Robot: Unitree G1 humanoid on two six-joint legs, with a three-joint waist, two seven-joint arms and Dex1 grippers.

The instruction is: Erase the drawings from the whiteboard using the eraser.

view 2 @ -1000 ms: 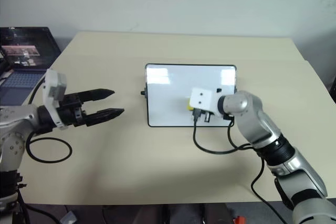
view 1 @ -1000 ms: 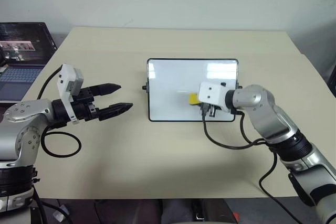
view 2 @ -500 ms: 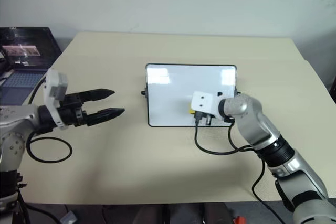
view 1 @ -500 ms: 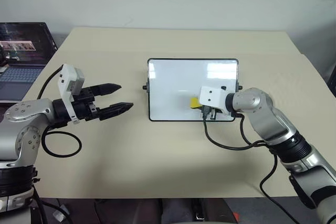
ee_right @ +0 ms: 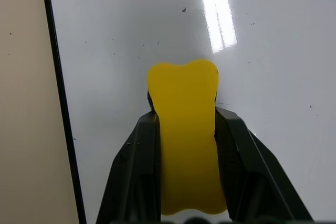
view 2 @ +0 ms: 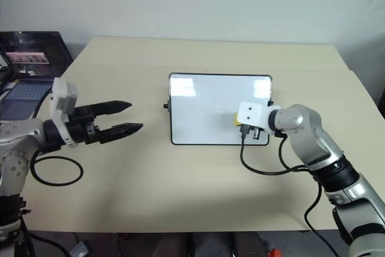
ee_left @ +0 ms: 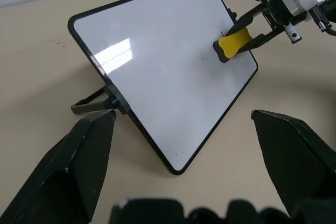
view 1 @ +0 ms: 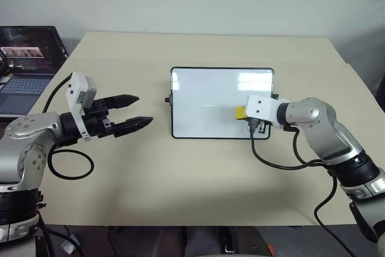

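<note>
The whiteboard [view 1: 204, 91] stands tilted on its stand in the middle of the beige table. My right gripper [view 1: 242, 114] is shut on the yellow eraser [view 1: 239, 112] and presses it against the board's lower right part, near the right edge. The right wrist view has the eraser [ee_right: 182, 103] clamped between both black fingers [ee_right: 139, 156], flat on the glossy surface. The drawings are out of view: the board's visible face is white with only tiny dark specks. My left gripper [view 1: 143, 109] hovers open to the left of the board, holding nothing.
An open laptop [view 1: 27, 58] sits at the table's back left corner. Black cables loop on the table under each arm, one near the right wrist [view 1: 277, 164]. Bare table [view 1: 198, 197] lies in front of the board.
My right gripper has slid the eraser to the right across the board's lower part, toward its right edge. The left gripper has stayed where it was.
</note>
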